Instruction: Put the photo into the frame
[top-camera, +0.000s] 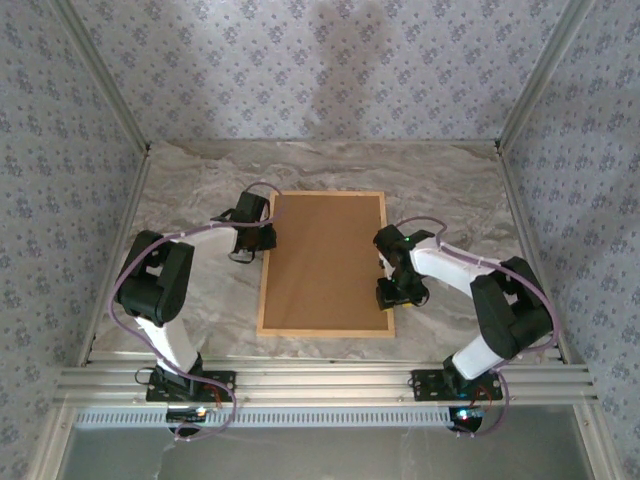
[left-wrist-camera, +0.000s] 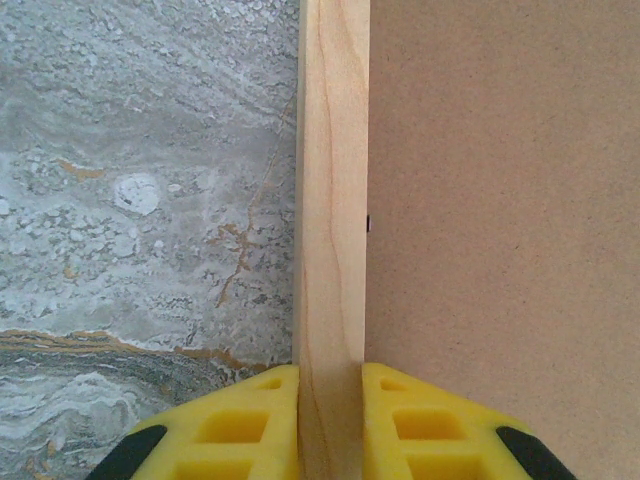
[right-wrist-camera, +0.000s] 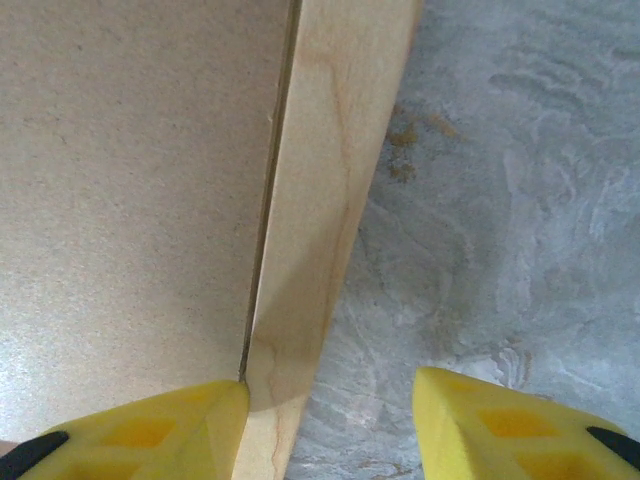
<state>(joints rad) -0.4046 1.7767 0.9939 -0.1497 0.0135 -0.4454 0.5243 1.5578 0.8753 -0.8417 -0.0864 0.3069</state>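
Note:
The frame (top-camera: 325, 330) lies flat on the marble table, back side up, its plain brown backing board (top-camera: 325, 260) filling the light wood rim. The photo is hidden. My left gripper (top-camera: 262, 238) sits at the frame's left side near the far corner. In the left wrist view it (left-wrist-camera: 331, 420) is shut on the left wooden rail (left-wrist-camera: 333, 200), one yellow finger on each side. My right gripper (top-camera: 392, 295) stands open astride the right rail (right-wrist-camera: 330, 200). Its left finger (right-wrist-camera: 180, 425) touches the rail's inner edge over the board, and its right finger (right-wrist-camera: 500, 420) hangs apart over the table.
The grey veined marble table (top-camera: 200, 180) has bare room all around the frame. Patterned walls with metal corner posts (top-camera: 530, 90) enclose the space. An aluminium rail (top-camera: 320, 380) at the near edge carries both arm bases.

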